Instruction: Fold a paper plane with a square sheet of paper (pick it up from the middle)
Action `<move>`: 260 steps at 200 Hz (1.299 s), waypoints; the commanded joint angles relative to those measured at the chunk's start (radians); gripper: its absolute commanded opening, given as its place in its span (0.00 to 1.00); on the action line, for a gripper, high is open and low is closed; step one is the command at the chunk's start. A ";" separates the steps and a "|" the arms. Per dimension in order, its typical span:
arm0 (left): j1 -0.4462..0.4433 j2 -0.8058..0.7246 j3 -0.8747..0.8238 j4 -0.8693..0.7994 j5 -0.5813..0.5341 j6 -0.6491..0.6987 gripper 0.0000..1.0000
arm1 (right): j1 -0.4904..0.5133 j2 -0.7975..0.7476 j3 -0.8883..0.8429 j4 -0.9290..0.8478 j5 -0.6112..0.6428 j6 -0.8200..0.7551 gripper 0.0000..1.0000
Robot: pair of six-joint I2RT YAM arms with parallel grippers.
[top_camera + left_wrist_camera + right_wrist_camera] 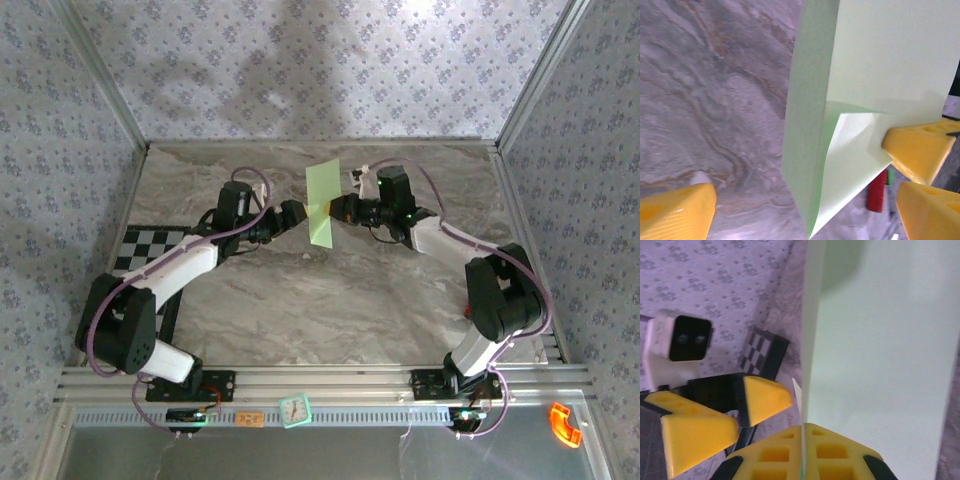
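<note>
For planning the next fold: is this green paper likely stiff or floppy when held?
Likely light: the square sheet of paper holds its shape in the air from one pinch by the right gripper. Its folded layers probably stiffen it, though so thin a sheet may bend easily.

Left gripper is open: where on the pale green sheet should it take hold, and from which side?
Probably the free edge facing the left gripper, approached from the left arm's side, jaws astride it: the square sheet of paper hangs upright in mid-air, its other side pinched by the right gripper.
</note>
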 commanded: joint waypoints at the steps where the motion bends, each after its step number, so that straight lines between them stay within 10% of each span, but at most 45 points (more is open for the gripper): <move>1: 0.004 -0.014 -0.025 0.151 0.103 -0.062 1.00 | 0.002 -0.025 -0.005 0.066 -0.093 0.038 0.03; 68: 0.001 0.025 -0.059 0.374 0.218 -0.169 0.96 | 0.006 -0.013 -0.003 0.141 -0.193 0.141 0.05; 143: 0.000 0.024 -0.076 0.445 0.236 -0.173 0.57 | -0.003 -0.009 -0.010 0.132 -0.214 0.179 0.07; 260: 0.004 0.041 -0.075 0.421 0.219 -0.154 0.27 | -0.023 -0.001 -0.014 0.083 -0.206 0.162 0.13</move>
